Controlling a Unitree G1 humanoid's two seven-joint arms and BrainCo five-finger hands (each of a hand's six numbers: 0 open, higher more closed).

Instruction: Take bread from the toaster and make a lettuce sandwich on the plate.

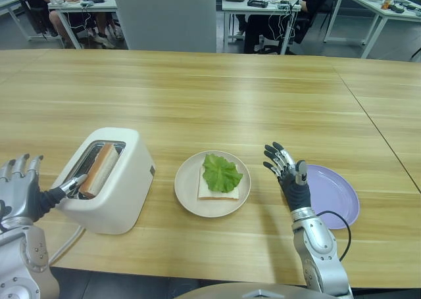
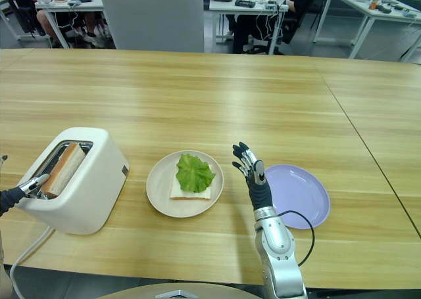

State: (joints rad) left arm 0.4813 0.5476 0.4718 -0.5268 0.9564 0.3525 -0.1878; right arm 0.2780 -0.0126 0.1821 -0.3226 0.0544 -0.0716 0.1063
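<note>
Bread [image 1: 100, 169]: one slice stands in the toaster [image 1: 115, 204] slot; another lies under lettuce [image 1: 222, 172] on the plate [image 1: 187, 200].
Left hand [image 1: 20, 188]: spread, grasping nothing, a fingertip at the standing slice's near end.
Right hand [image 1: 287, 174]: released, upright between plate and purple plate [image 1: 339, 197].
Risk: a one-sided pinch may tilt the slice, jam it in the slot or drop it; a hard pull could drag the toaster; an off-centre landing could shove the lettuce off.
Tabletop [image 1: 230, 102]: pale wood, smooth, with seams.
Room: office desks [image 1: 256, 6] and a grey panel [image 1: 164, 16] behind.
</note>
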